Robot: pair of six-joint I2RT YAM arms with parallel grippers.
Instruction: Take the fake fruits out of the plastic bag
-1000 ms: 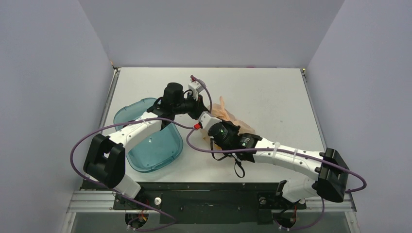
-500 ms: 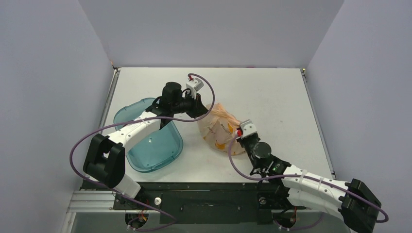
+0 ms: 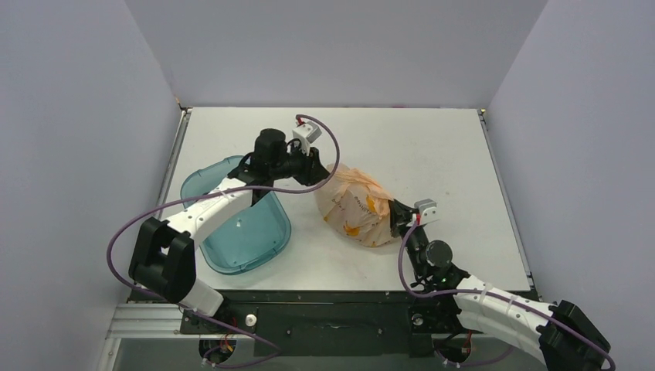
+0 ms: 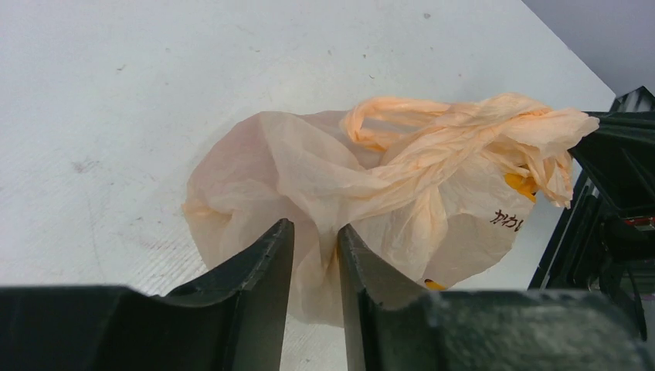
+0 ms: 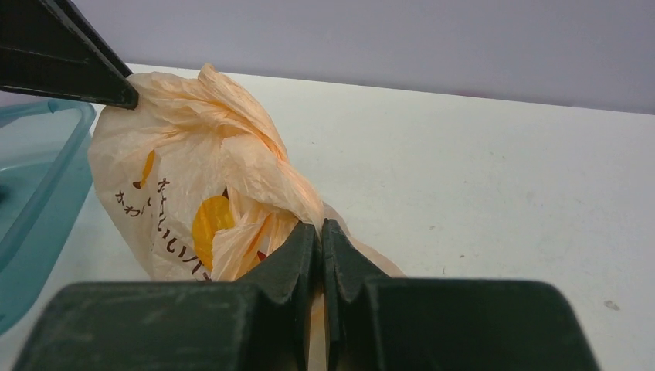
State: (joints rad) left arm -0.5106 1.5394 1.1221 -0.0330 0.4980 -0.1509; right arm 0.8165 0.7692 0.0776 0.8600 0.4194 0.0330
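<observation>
The peach-orange plastic bag (image 3: 357, 205) lies bulging in the middle of the table, stretched between my two grippers. My left gripper (image 3: 324, 173) is opening at the bag's far left edge; in the left wrist view a fold of bag (image 4: 402, 185) is between its fingers (image 4: 270, 263). My right gripper (image 3: 395, 217) is shut on the bag's near right end; in the right wrist view the bag (image 5: 185, 170) runs into the closed fingertips (image 5: 305, 239). The fake fruits are hidden inside the bag; only orange printed marks show.
A teal see-through tray (image 3: 263, 239) sits left of the bag, under the left arm, and shows at the left edge of the right wrist view (image 5: 39, 178). The table's far edge meets the grey walls.
My right arm has swung from over the bag's left side back to the near right, pulling its end of the bag out. The bag is now spread wider. The left gripper has begun to open.
</observation>
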